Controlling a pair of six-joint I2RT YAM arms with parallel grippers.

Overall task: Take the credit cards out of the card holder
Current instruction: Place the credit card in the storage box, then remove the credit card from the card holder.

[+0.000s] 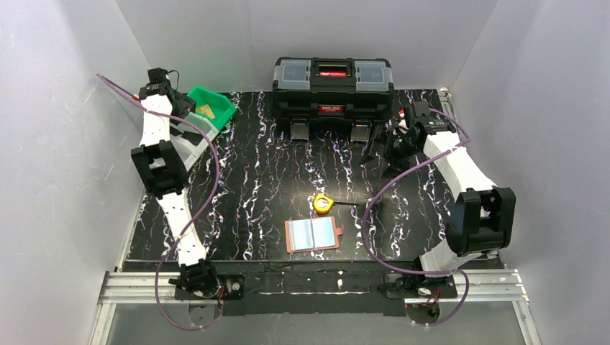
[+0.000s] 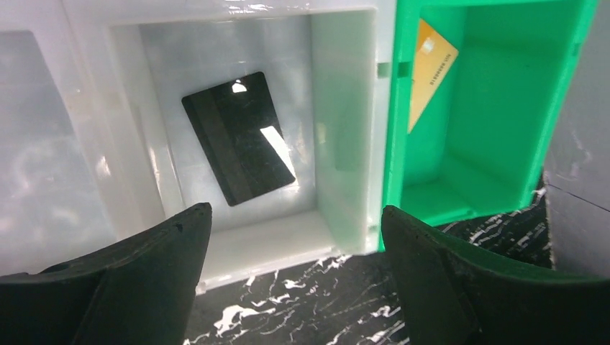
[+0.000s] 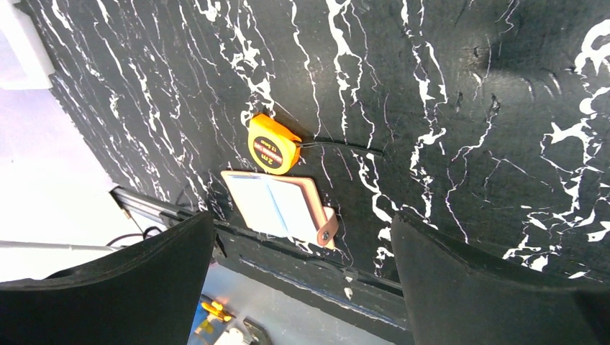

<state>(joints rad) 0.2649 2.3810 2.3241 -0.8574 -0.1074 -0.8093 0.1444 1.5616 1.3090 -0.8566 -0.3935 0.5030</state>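
On the bench, the tan-brown card holder lies open, pale bluish sleeves up and seemingly empty, well ahead of the spread right jaws. The left jaws, spread and empty, hang over the white bin, which holds a black card. Just to their right, the green bin holds a gold-tan card.

White link shells and blocky black joints make up the left arm and right arm — purple cables loop alongside; gripper fingers are matte black.

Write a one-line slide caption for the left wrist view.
Open left gripper over white bin holding a black card; gold card in the green bin.
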